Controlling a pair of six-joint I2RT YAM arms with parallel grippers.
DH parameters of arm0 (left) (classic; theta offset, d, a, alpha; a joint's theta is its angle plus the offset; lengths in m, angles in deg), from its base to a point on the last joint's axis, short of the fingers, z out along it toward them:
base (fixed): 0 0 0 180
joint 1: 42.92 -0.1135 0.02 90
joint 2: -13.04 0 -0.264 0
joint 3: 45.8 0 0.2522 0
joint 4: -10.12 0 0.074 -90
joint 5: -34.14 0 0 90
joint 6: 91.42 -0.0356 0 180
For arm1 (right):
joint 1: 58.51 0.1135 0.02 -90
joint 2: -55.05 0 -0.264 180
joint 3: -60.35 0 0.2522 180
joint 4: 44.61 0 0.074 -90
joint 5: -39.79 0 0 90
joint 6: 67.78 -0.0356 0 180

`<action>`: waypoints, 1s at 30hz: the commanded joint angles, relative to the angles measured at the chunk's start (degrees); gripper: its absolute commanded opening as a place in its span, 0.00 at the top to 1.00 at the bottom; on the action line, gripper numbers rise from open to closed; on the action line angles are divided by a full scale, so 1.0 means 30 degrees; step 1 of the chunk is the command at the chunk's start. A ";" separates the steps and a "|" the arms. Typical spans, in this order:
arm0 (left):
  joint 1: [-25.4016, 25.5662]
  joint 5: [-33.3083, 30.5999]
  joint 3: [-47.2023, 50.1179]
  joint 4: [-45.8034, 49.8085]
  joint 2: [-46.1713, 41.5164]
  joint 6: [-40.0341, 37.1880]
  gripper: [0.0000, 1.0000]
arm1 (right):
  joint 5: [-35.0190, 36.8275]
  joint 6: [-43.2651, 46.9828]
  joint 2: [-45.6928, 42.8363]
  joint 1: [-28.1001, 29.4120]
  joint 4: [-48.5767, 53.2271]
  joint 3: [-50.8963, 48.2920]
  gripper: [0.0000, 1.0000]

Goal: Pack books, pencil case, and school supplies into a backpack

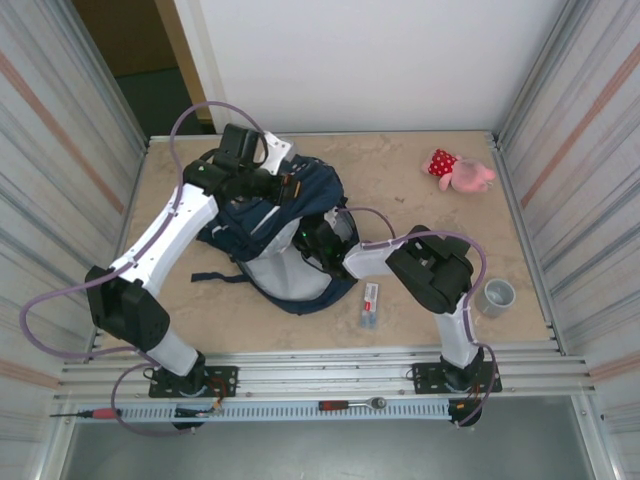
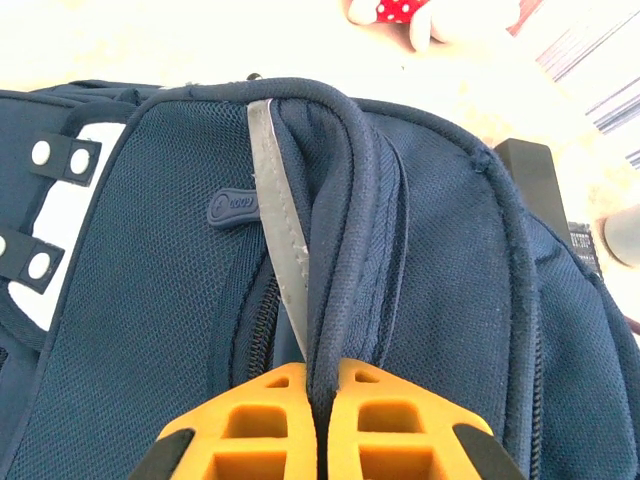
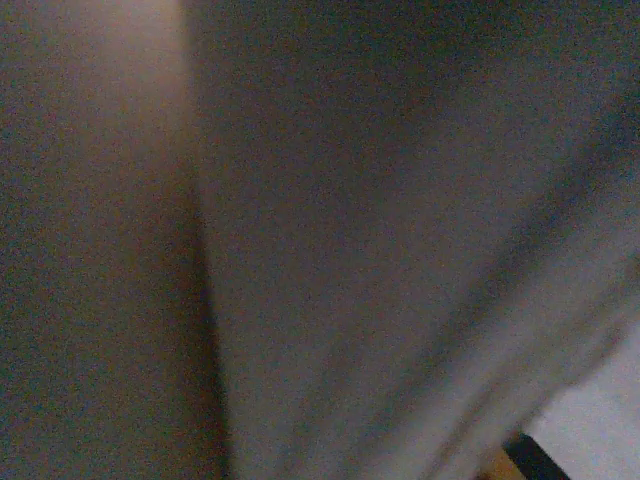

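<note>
Navy backpack (image 2: 150, 300) seam clamped by left end effector (image 2: 322, 400), right end effector (image 1: 316, 246) inside its mouth, spread unclear

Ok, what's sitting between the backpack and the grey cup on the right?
In the top view, the narrow white pack lies just off the backpack, and the right arm bends above the stretch before the cup.
</note>
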 commanded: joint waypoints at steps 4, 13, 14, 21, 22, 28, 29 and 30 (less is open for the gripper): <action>-0.0568 0.0152 0.0235 -0.2689 -0.1038 0.0713 1.00 | 0.0867 -0.1129 -0.1651 0.0576 0.2545 -0.0681 0.49; -0.0861 -0.0861 0.0848 -0.2256 -0.1099 -0.0336 1.00 | 0.0194 -0.0949 -0.5648 0.0835 0.5956 -0.3553 0.18; -0.0861 -0.0870 0.0933 -0.2232 -0.1059 -0.0374 1.00 | 0.0300 -0.0616 -0.6327 0.0895 0.6259 -0.3832 0.17; -0.0065 -0.2161 0.2164 -0.2345 -0.1285 -0.1109 1.00 | 0.0867 0.2387 -1.2833 0.0904 1.0112 -0.5691 0.18; 0.0217 -0.2499 0.2484 -0.2420 -0.1331 -0.1225 1.00 | 0.1023 0.2630 -1.4007 0.0942 1.0912 -0.6001 0.18; 0.2277 -0.4169 0.5649 -0.3980 -0.0811 -0.1038 1.00 | 0.3928 0.4647 -2.0201 0.1425 1.6344 -0.6768 0.19; 0.2711 -0.4399 0.6389 -0.4470 -0.0573 -0.0773 1.00 | 0.4240 0.5267 -2.1098 0.1425 1.6728 -0.6912 0.19; 0.3019 -0.4383 0.7019 -0.4871 -0.0332 -0.0411 1.00 | 0.4433 0.5790 -2.1706 0.1411 1.6995 -0.7038 0.19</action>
